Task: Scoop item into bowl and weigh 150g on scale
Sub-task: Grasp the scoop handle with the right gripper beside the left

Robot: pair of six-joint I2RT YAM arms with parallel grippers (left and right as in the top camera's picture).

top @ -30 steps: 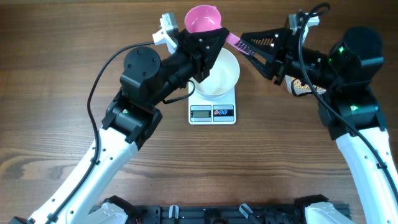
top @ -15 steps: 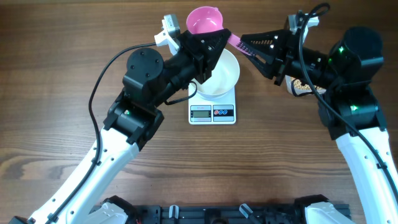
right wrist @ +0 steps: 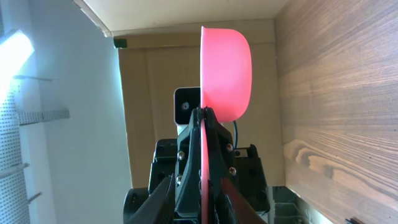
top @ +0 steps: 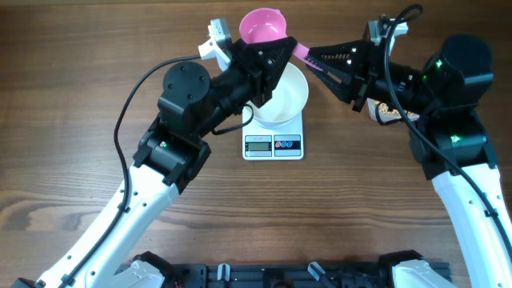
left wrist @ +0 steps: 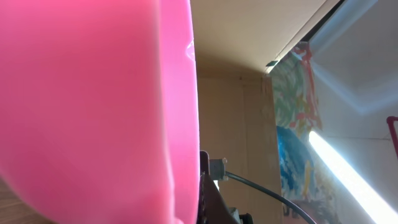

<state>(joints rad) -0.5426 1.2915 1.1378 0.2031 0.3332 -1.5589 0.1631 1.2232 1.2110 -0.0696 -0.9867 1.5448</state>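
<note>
The pink scoop (top: 262, 26) hangs above the table's far edge, its handle slanting right. My left gripper (top: 280, 46) is shut on the handle next to the cup. My right gripper (top: 314, 58) is part open around the handle's outer end. In the right wrist view the scoop (right wrist: 227, 68) is edge-on, its handle running between my right gripper's (right wrist: 204, 124) fingers. The scoop's wall (left wrist: 93, 106) fills the left wrist view. The white bowl (top: 282, 98) sits on the scale (top: 274, 144), with nothing showing inside it. The beans (top: 387, 110) show partly under the right arm.
The clear container (top: 384, 114) with the beans lies at the right, mostly covered by the right arm. A black cable (top: 136, 92) loops off the left arm. Bare wood table (top: 80, 64) lies to the left and in front of the scale.
My right gripper's jaws have narrowed around the scoop's handle. The left arm shifted slightly early on; the scoop has stayed in place.
</note>
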